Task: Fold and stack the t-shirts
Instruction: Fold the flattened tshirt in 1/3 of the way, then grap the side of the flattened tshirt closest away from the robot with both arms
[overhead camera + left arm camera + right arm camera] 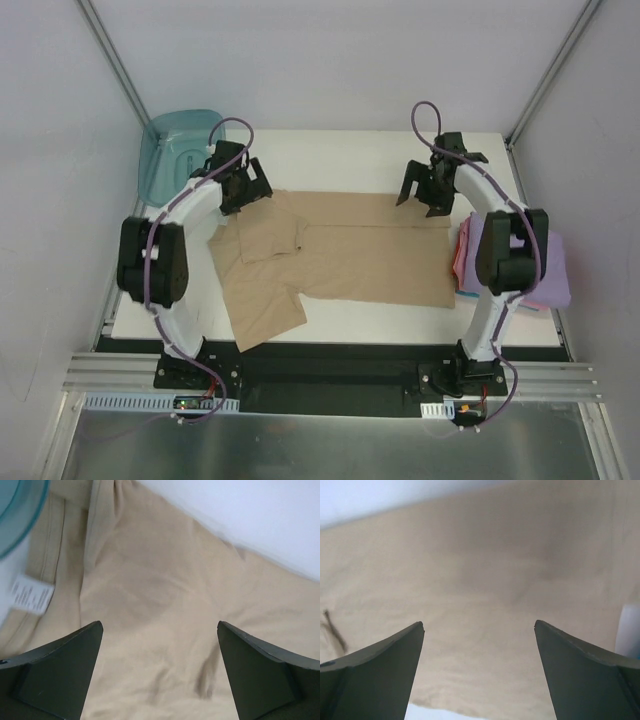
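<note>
T-shirt stack (pixel 555 275) partly behind right arm (pixel 510 250)

Right gripper (pixel 479 672) jaws wide apart above tan t-shirt (pixel 485 575); nothing between them; cloth fills view.

At least four t-shirts: one tan t-shirt (pixel 350 255) spread out, plus a folded stack with pink, lavender and blue layers. One teal translucent tub (pixel 170 150). One white counter (pixel 340 160). Two robot arms, a left arm (pixel 175 240) and a right arm (pixel 500 200). Two tools, one per arm: left tool (pixel 245 200), right tool (pixel 424 203). One white label (pixel 31 594) on the tan cloth.
</note>
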`<state>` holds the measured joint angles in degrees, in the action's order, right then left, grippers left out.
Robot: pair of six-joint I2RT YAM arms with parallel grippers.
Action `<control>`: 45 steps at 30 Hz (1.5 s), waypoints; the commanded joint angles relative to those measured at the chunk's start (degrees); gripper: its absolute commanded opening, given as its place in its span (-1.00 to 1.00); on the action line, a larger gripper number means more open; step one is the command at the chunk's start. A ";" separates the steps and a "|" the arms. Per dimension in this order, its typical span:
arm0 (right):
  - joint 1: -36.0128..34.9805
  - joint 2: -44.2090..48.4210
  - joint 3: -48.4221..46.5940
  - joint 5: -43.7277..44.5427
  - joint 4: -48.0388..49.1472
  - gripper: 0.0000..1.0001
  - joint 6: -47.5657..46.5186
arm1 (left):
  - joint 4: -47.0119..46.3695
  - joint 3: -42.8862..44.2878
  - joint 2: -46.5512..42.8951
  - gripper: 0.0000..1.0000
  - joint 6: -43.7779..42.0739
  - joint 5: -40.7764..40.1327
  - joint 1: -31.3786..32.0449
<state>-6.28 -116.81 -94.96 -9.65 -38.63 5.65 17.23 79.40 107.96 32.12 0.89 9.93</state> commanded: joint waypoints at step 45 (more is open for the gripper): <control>-5.85 36.83 36.69 4.73 8.84 0.93 -0.11 | 27.60 -52.84 -46.61 0.02 49.00 -18.73 45.09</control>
<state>-11.94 -80.58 -58.26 -6.17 -30.61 5.91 48.36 28.27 59.90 77.73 -12.95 54.78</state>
